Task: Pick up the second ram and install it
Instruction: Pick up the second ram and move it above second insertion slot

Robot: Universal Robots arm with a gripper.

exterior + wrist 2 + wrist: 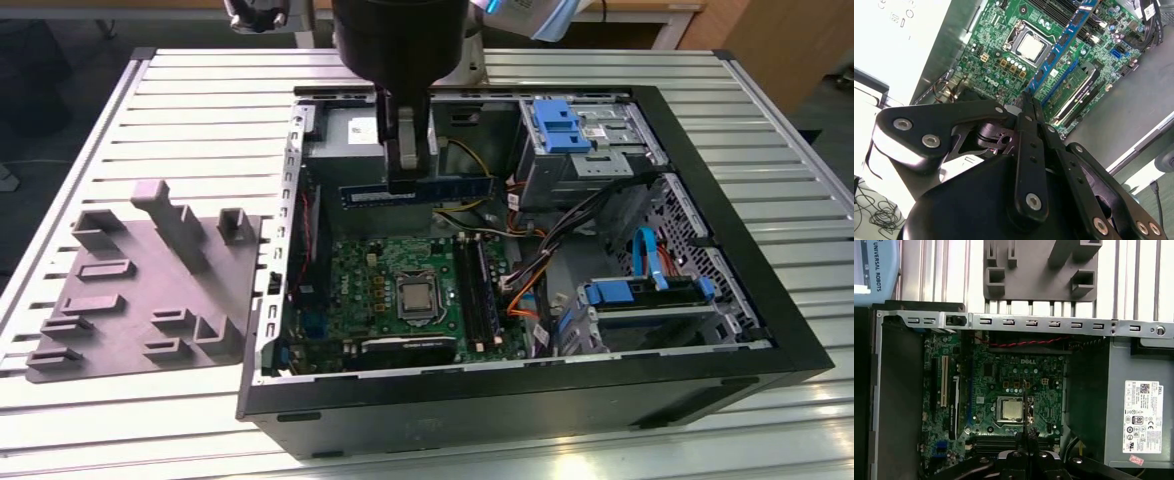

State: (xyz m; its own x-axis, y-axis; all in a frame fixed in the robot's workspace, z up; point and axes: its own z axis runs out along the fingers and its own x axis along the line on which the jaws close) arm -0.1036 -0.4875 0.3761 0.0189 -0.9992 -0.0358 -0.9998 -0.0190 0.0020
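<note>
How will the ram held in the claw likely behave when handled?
The ram is probably stiff: it juts level both sides of the claw without sagging. Likely light, being a thin flat board. Its exposed chips look fragile, and the narrow grip may let it pivot.

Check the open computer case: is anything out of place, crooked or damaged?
Nothing looks damaged or spilled. The one part not in its place is the second ram: the gripper holds it in the air above the motherboard, not in a slot.
</note>
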